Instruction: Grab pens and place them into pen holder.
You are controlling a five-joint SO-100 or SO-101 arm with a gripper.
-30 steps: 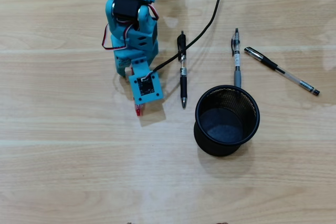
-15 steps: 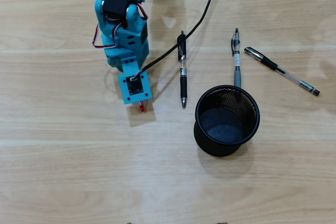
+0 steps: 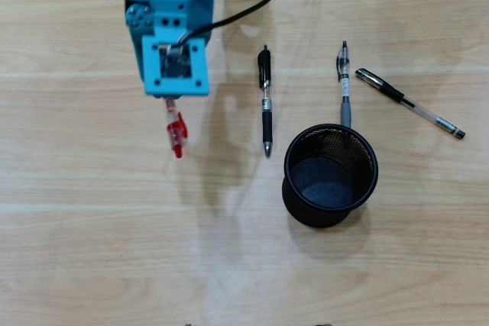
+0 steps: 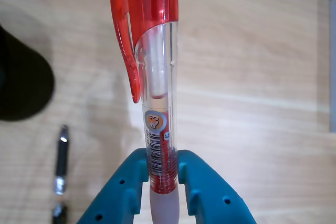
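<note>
filling most of the wrist view, a red pen (image 4: 155, 77) with a clear barrel and a red clip stands up the middle of the picture, its barcode label and red grip section squeezed between the two teal fingers (image 4: 123, 192) of the gripper (image 4: 160, 174), whose jaws are pinched tight on the barrel. behind the red pen in that view lies the pale wooden table (image 4: 252, 77), with the tip end of a black pen (image 4: 61, 166) low at the left and a dark rounded shape at the left edge that is too cropped to name for certain. seen from overhead, the teal arm (image 3: 172, 36) reaches down from the top left, and the red pen (image 3: 176, 131) sticks out just below it, well to the left of the black mesh pen holder (image 3: 330, 177). that holder stands upright, open end up, nothing visible inside it. a black pen (image 3: 265, 101) lies on the table between the red pen and the holder, near the holder's upper left. a grey pen (image 3: 344, 85) lies straight above the holder, its lower end meeting the rim. a third pen, black and clear (image 3: 409, 102), lies slanted to the upper right of the holder.
</note>
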